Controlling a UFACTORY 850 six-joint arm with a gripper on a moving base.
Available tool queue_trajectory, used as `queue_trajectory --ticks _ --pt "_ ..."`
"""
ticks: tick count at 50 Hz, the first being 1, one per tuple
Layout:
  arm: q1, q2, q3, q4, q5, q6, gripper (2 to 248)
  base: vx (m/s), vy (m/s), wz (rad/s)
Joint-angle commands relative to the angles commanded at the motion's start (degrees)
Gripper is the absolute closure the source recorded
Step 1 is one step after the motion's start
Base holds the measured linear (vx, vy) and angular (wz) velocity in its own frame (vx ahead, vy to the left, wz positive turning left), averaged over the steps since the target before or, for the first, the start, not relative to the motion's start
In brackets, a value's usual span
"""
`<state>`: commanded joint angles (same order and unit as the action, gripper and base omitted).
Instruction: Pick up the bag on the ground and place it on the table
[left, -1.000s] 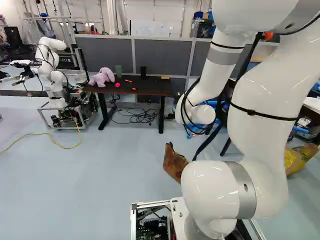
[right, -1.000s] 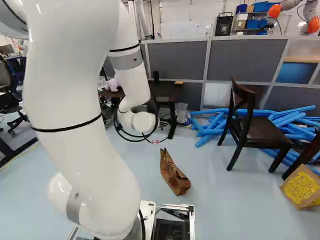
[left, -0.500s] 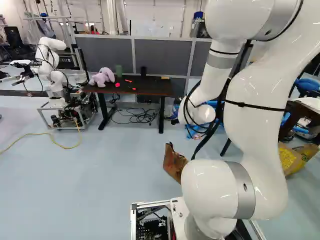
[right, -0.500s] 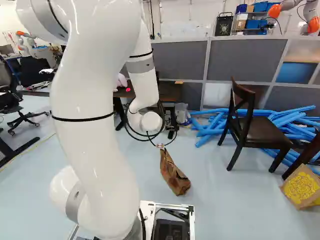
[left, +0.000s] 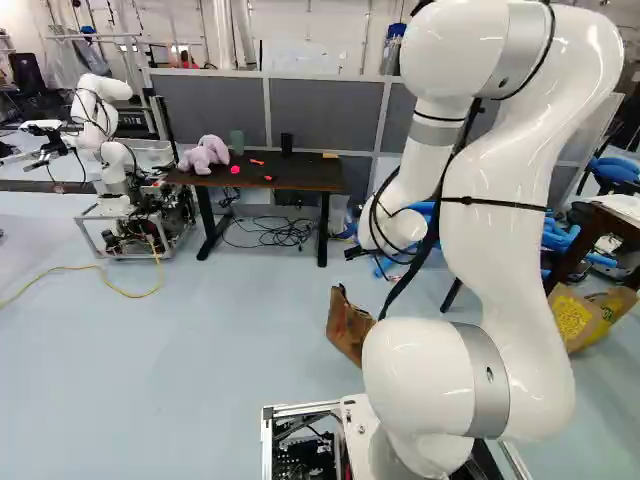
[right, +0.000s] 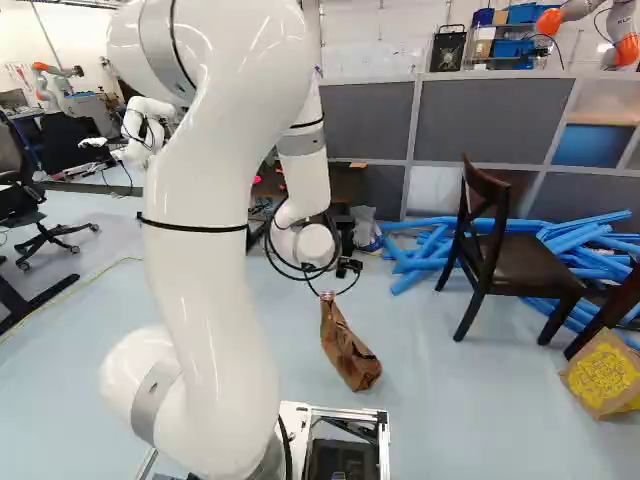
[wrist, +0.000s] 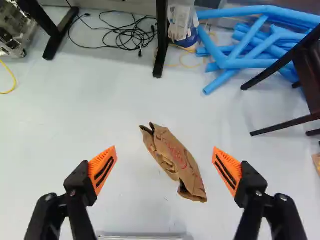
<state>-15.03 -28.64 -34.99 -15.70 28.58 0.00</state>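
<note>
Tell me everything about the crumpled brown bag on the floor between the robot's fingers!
The paper bag is brown, long and narrow, and full of creases, with reddish print on the side. One end has a split, pointy tip; the other has a dark fold. It lies on the pale floor. The open fingers aren't touching it. I can't tell if anything's inside.

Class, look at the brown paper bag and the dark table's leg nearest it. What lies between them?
Only bare, pale floor lies between the brown paper bag and that table leg; the wrist view shows it.
</note>
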Motion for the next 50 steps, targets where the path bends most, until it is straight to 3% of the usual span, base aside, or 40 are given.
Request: queue_trajectory --ticks 50 --pt "-0.03 -16.26 -14.73 -7.04 -11.55 0.00 3 0.000 0.000 0.000"
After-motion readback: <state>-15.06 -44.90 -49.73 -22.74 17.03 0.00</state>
